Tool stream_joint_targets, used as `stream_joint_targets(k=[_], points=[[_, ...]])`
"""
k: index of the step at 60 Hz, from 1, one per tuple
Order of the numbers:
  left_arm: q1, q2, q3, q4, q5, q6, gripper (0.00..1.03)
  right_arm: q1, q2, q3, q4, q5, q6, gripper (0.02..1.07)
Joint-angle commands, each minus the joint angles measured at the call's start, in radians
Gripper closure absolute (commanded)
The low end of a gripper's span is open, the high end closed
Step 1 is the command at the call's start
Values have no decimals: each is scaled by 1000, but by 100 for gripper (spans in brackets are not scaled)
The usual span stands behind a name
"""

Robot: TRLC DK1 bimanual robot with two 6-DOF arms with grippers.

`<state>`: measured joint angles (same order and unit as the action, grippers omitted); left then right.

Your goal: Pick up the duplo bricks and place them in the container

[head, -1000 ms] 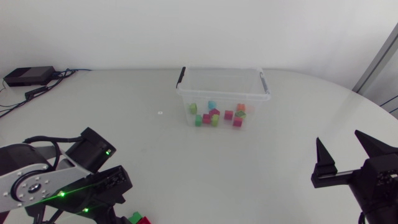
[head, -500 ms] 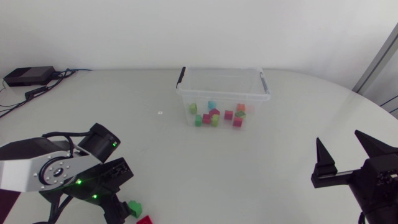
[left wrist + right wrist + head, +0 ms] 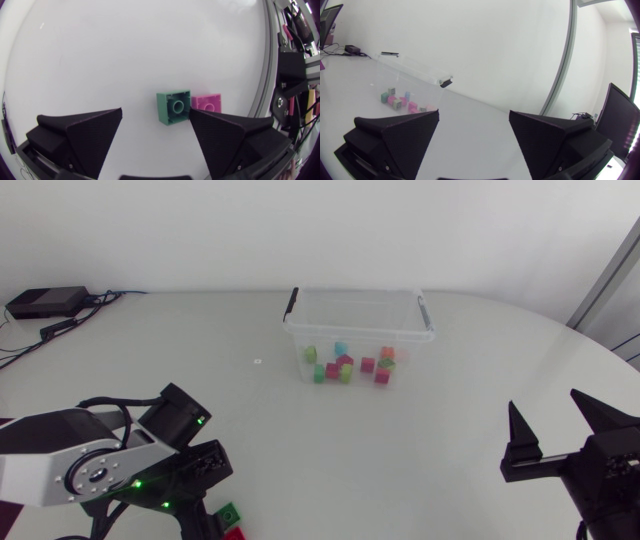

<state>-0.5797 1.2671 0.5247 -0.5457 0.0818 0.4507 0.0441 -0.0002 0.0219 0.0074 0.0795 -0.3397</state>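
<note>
Nearest, at the front edge of the surface, the left tool hangs over two loose bricks with its fingers spread wide and gripping nothing. A green brick lies below the gap, closer to one finger than the other and turned slightly askew to both. A pink brick lies against its side, partly behind that nearer finger. Both seem to lie with the hollow underside up.

These bricks are probably light, stiff, hard plastic with smooth walls, so they will not crush but could slide or spin under an off-centre pinch. The best hold is likely across two opposite flat walls of the green brick, low on its body. Since the pink brick touches one wall, the fingers may need to turn to the two free walls, or they could catch both.

Across the surface, the right tool is held up, fingers apart and empty.

Farthest, toward the back, stands the clear container, lid off, with a cluster of coloured bricks already on its floor.
</note>
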Motion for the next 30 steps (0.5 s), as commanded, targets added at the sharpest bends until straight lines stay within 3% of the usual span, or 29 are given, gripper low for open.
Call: stream_joint_targets(k=[1, 17, 30], points=[[-17, 23, -2, 9, 12, 19, 10, 5, -3, -27, 11, 0, 24, 6], [-62, 58, 1, 21, 36, 22, 10, 5, -3, -27, 11, 0, 24, 6], [-39, 28, 20, 20, 42, 26, 10, 5, -3, -27, 11, 0, 24, 6]])
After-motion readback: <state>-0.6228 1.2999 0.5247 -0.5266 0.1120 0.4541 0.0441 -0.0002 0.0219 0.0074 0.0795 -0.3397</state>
